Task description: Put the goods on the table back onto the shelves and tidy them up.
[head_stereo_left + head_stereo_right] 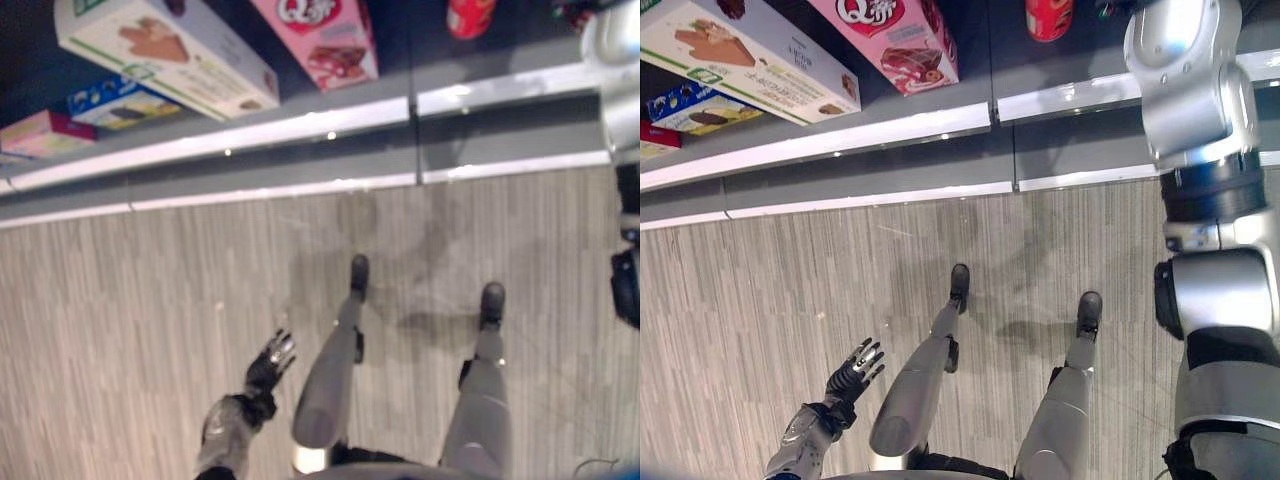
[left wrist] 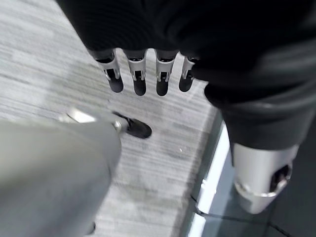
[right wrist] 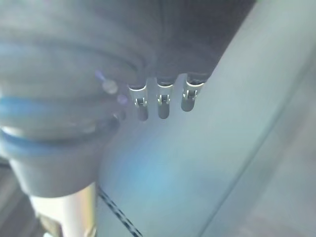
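Right hand [image 3: 148, 64] — straight fingers [image 3: 162, 106]

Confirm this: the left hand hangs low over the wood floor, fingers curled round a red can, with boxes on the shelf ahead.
Not quite. The left hand holds nothing; its fingers are straight and empty, as the left wrist view shows. The red can stands on the shelf, beside the pink box. The rest holds.

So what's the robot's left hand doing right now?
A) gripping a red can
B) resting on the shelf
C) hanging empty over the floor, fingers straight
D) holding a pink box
C: the left hand hangs over the wood-look floor, fingers straight, holding nothing.
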`<state>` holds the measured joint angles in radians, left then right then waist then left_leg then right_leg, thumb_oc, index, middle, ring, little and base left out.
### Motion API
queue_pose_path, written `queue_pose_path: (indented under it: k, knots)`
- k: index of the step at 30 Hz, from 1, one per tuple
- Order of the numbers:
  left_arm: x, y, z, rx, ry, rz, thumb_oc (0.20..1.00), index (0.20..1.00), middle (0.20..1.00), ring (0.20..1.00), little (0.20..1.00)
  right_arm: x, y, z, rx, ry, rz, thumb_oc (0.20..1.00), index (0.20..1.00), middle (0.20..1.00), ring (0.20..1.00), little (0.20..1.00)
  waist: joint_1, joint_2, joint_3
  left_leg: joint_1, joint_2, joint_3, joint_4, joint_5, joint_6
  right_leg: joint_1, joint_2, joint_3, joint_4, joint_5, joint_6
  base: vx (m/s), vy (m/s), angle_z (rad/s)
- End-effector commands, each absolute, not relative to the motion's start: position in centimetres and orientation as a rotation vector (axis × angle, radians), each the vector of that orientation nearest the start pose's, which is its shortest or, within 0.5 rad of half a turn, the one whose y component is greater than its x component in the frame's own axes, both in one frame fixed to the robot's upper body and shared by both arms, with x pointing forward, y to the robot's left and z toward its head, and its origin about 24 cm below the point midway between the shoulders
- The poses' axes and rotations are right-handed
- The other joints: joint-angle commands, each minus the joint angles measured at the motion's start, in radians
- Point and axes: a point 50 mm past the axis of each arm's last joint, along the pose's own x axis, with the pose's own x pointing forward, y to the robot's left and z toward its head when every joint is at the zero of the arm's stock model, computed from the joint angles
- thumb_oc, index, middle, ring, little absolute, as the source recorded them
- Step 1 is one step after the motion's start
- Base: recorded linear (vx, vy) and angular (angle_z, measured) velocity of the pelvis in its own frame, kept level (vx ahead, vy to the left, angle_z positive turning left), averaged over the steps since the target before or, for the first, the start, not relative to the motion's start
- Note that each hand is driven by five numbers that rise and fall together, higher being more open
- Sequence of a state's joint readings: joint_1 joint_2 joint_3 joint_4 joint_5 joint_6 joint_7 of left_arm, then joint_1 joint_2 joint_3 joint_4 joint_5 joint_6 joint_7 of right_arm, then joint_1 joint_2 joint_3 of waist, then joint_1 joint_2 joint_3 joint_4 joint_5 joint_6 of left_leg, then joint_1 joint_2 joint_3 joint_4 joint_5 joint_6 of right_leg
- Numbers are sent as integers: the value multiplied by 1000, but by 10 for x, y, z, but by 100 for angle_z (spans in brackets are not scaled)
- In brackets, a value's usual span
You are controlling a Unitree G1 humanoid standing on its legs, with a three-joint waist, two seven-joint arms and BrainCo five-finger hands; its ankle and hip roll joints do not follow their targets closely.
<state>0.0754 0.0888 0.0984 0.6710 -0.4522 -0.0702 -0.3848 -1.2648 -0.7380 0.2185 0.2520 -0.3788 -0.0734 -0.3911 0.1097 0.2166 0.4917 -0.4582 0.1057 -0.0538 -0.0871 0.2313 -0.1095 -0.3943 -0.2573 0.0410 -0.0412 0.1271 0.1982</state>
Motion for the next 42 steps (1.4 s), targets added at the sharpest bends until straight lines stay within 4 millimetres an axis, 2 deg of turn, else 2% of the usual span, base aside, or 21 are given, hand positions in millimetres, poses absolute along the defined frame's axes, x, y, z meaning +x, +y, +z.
queue_pose_path:
  k: [1, 7, 12, 14, 16, 17, 20, 21, 23, 24, 25, 26, 27, 29, 30, 31, 32, 34, 38, 40, 42]
  knots:
    - [175, 159, -98, -480, 532, -141, 1000, 1000, 1000, 1000, 1000, 264, -164, 436, -962, -1472, -516, 1000, 1000, 1000, 1000, 1000, -14, 130, 28, 103, 185, -5, 0, -141, 12, 2, -77, 49, 69, -24, -111, -24, -45, -1]
    - [166, 161, -104, -469, 557, -113, 1000, 1000, 1000, 1000, 1000, 246, -161, 387, -906, -1486, -379, 1000, 1000, 1000, 1000, 1000, -62, 81, 28, 132, 195, 1, 0, -140, 12, 17, -56, 50, 74, -17, -115, 14, -35, -1]
    - [148, 171, -114, -456, 605, -47, 1000, 1000, 1000, 1000, 1000, 241, -162, 299, -672, -1184, -81, 1000, 1000, 1000, 1000, 1000, -135, 12, 28, 227, 198, 11, 0, -160, 17, 86, -25, 49, 80, -21, -119, 32, -67, -1]
    - [141, 186, -117, -428, 626, -9, 1000, 1000, 1000, 1000, 1000, 232, -161, 271, -540, -1065, 39, 1000, 1000, 1000, 1000, 1000, -162, -29, 28, 297, 202, 12, 0, -174, 21, 144, -8, 44, 79, -23, -125, 24, -145, -5]
    - [136, 195, -119, -432, 632, 34, 1000, 1000, 1000, 1000, 1000, 230, -171, 253, -453, -975, 40, 1000, 1000, 1000, 1000, 1000, -188, -56, 19, 359, 211, 24, 0, -186, 27, 193, 6, 37, 74, -25, -130, 82, -155, -1]
    - [129, 201, -123, -412, 659, 49, 1000, 1000, 1000, 1000, 1000, 231, -167, 232, -255, -881, 105, 1000, 1000, 1000, 1000, 1000, -191, -78, -13, 392, 217, 33, 0, -195, 30, 218, 19, 31, 67, -28, -134, 154, -170, -3]
    - [116, 213, -128, -380, 704, 86, 1000, 1000, 1000, 1000, 1000, 233, -181, 191, -109, -686, 100, 1000, 1000, 1000, 1000, 1000, -210, -123, -130, 444, 229, 50, 0, -198, 43, 259, 50, 21, 55, -24, -142, 175, -187, -17]
    - [114, 213, -128, -378, 707, 86, 1000, 1000, 1000, 1000, 1000, 233, -181, 191, -107, -683, 100, 1000, 1000, 1000, 1000, 1000, -208, -124, -132, 448, 230, 53, 0, -204, 43, 264, 50, 21, 51, -28, -141, 136, -119, -5]
    - [108, 217, -131, -367, 729, 96, 1000, 1000, 1000, 1000, 1000, 236, -191, 157, -2, -534, 77, 1000, 1000, 1000, 1000, 1000, -212, -150, -205, 474, 238, 55, 0, -186, 52, 289, 72, 19, 34, -25, -143, 170, -156, 0]
    - [102, 222, -132, -335, 753, 94, 1000, 1000, 1000, 1000, 1000, 237, -198, 130, 76, -414, 47, 1000, 1000, 1000, 1000, 1000, -213, -177, -265, 508, 226, 62, 0, -169, 52, 318, 83, 12, 0, -22, -147, 145, -137, -3]
    - [102, 222, -132, -334, 753, 94, 1000, 1000, 1000, 1000, 1000, 238, -198, 129, 77, -414, 47, 1000, 1000, 1000, 1000, 1000, -211, -179, -266, 509, 225, 63, 0, -169, 52, 320, 82, 13, -4, -21, -147, 149, -88, -1]
    - [104, 219, -132, -338, 747, 82, 1000, 1000, 1000, 1000, 1000, 236, -207, 115, 43, -343, 31, 1000, 1000, 1000, 1000, 1000, -209, -190, -290, 532, 205, 59, 0, -165, 49, 333, 89, 17, -20, -18, -149, 71, -6, -2]
    - [110, 225, -129, -303, 735, 77, 1000, 1000, 1000, 1000, 1000, 242, -210, 100, 64, -277, 19, 1000, 1000, 1000, 1000, 1000, -177, -214, -307, 528, 103, -45, 0, -184, 51, 331, 116, 60, -32, -16, -160, 29, 7, -8]
    - [119, 219, -127, -321, 706, 76, 1000, 1000, 1000, 1000, 1000, 251, -205, 94, 127, -237, 21, 1000, 1000, 1000, 1000, 1000, -149, -228, -318, 503, 18, -109, 0, -215, 84, 322, 139, 117, -8, -15, -170, -83, 102, -69]
    - [124, 222, -124, -316, 686, 87, 1000, 1000, 1000, 1000, 1000, 249, -212, 89, 127, -226, -12, 1000, 1000, 1000, 1000, 1000, -136, -235, -333, 511, 23, -108, 0, -190, 86, 311, 149, 140, -26, -16, -174, -160, 217, -160]
    - [123, 222, -125, -311, 700, 98, 1000, 1000, 1000, 1000, 1000, 246, -214, 83, 148, -212, -23, 1000, 1000, 1000, 1000, 1000, -126, -237, -338, 515, -15, -147, 0, -198, 88, 301, 151, 158, -30, -23, -185, -175, 244, -168]
    - [127, 221, -125, -305, 701, 78, 1000, 1000, 1000, 1000, 1000, 245, -220, 83, 155, -218, -60, 1000, 1000, 1000, 1000, 1000, -139, -238, -347, 505, -7, -97, 0, -193, 83, 284, 136, 155, -37, -18, -183, -137, 283, -100]
    - [125, 219, -127, -308, 711, 76, 1000, 1000, 1000, 1000, 1000, 245, -225, 83, 149, -222, -91, 1000, 1000, 1000, 1000, 1000, -139, -231, -360, 505, -30, -97, 0, -209, 83, 278, 125, 141, -42, -17, -185, -95, 231, -58]
    - [110, 223, -132, -304, 765, 86, 1000, 1000, 1000, 1000, 1000, 248, -233, 66, 186, -153, -128, 1000, 1000, 1000, 1000, 1000, -132, -221, -347, 507, -33, -21, 0, -231, 81, 242, 112, 67, -42, -16, -180, -153, 197, -95]
    - [84, 229, -143, -260, 887, 86, 1000, 1000, 1000, 1000, 1000, 240, -250, 47, 161, -73, -201, 1000, 1000, 1000, 1000, 1000, -135, -230, -349, 504, -49, 40, 0, -255, 76, 287, 121, -24, -36, -22, -180, -145, 154, -76]
    - [73, 229, -147, -272, 918, 108, 1000, 1000, 1000, 1000, 1000, 236, -257, 36, 156, -26, -219, 1000, 1000, 1000, 1000, 1000, -119, -240, -364, 496, -56, 63, 0, -256, 71, 333, 120, -46, -40, -17, -177, -132, 72, -101]
